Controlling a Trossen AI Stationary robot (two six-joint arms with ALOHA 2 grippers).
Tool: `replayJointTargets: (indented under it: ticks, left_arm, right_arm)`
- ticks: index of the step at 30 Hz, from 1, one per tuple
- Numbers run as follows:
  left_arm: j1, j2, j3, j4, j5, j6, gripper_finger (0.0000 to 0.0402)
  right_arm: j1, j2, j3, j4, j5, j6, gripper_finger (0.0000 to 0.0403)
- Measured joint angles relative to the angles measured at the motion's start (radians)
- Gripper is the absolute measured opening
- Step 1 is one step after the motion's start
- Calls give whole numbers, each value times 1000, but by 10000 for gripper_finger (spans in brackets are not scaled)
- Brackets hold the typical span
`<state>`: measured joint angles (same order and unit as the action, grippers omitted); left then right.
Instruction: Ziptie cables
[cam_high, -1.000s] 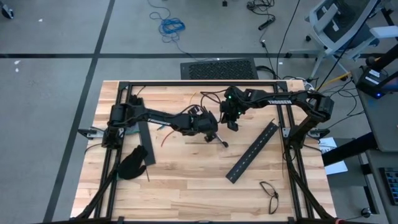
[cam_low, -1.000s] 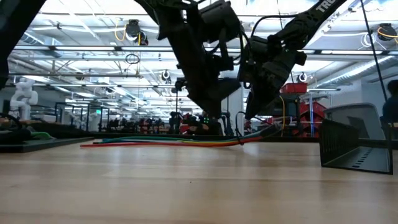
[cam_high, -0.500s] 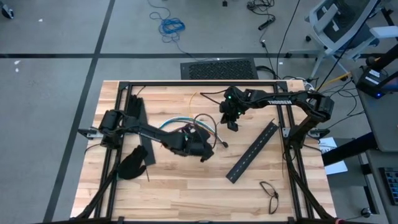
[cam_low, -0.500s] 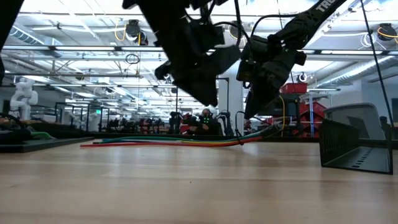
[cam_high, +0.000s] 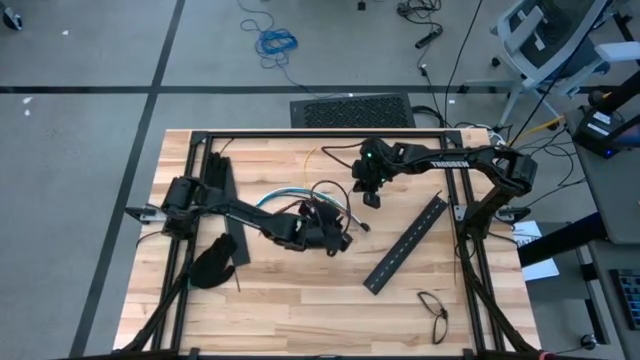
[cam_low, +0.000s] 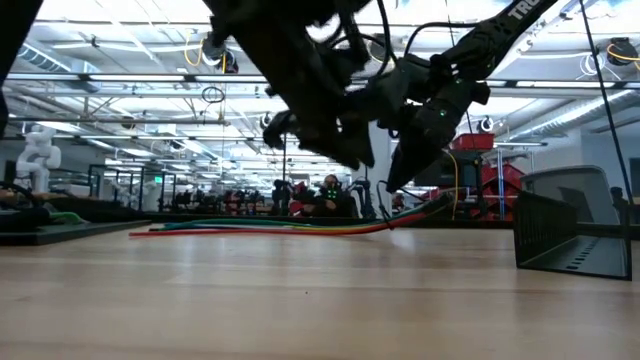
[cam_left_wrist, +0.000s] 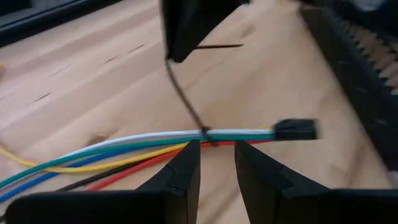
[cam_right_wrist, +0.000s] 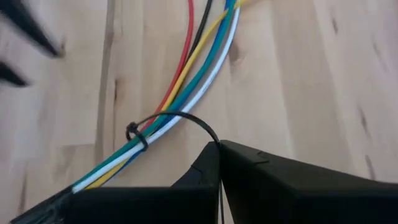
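Two dark arms meet over the middle of the worktop (cam_high: 300, 290), toward its far edge. The cables (cam_right_wrist: 186, 87) lie there with their loose ends on the wood and their connector end raised off it, as one bundle of red, yellow, green, blue, white and black wires, with a ziptie (cam_right_wrist: 171, 121) looped around them. The right hand (cam_right_wrist: 219, 149) hangs just above the bundle, its fingers pressed together on the free tail of that ziptie, which arcs up from the loop into the fingertips. The left hand (cam_left_wrist: 216, 163) hovers just beside the bundle near its black end connector (cam_left_wrist: 297, 129), fingers a narrow gap apart and holding nothing. A long black slotted bar (cam_high: 405, 243) lies diagonally toward the right edge, and a black glove (cam_high: 212, 262) lies near the left edge.
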<state>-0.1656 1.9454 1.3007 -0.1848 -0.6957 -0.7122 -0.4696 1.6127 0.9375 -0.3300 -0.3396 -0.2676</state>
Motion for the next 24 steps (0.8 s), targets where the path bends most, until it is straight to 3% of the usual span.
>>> replayJointTargets:
  ticks: [6,10,24]
  left_arm:
    - [81,44,0,129,68,-21,98]
    - [121,46,1,174,68,-114,98]
    - [99,142,8,366,35,-221,98]
  right_arm:
    - [0,0,0,32,0,-10,0]
    - [0,0,0,34,-2,-12,0]
    - [0,0,0,51,-2,-25,0]
